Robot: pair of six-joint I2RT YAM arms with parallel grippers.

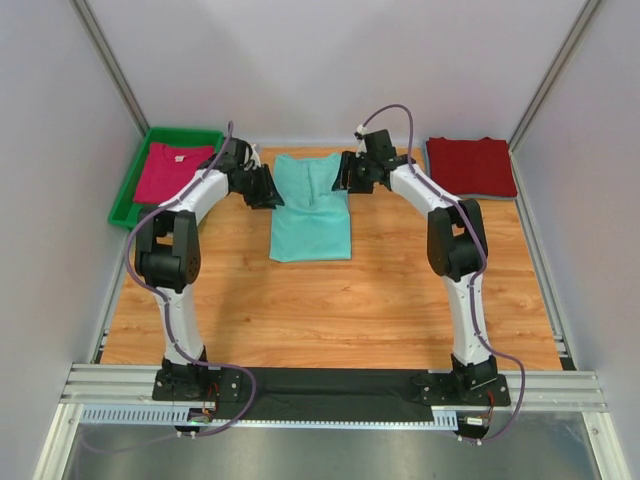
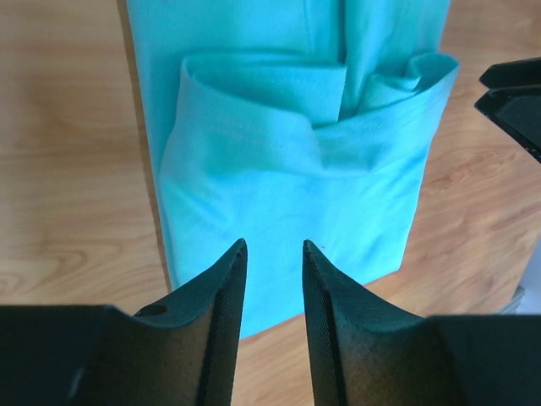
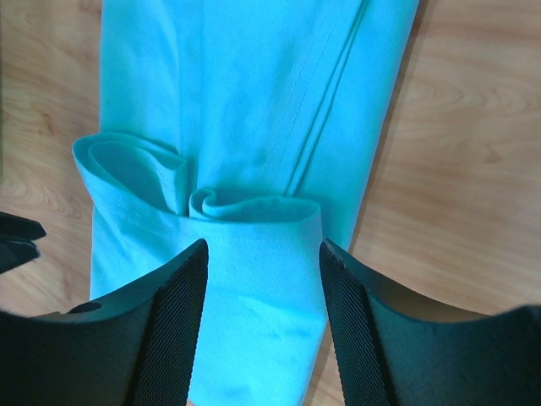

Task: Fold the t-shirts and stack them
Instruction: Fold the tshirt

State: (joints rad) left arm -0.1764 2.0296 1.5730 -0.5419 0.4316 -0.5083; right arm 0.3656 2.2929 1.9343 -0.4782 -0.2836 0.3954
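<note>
Left gripper (image 2: 273, 247) parted — tray (image 1: 127, 208) holds magenta t-shirt (image 1: 172, 172).

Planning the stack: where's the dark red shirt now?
Top view: the dark red t-shirt lies at the table's far-right corner, right of the right gripper, apart from the mint-teal t-shirt.

Teal shirt (image 1: 312, 215) lies half-folded, red shirt (image 1: 470, 166) seemingly folded, pink shirt (image 1: 170, 172) left.

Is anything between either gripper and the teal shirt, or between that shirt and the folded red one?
Nothing visible blocks either gripper. The left gripper and right gripper are open directly over the teal shirt. Only the right arm itself crosses the table between it and the red shirt.
</note>
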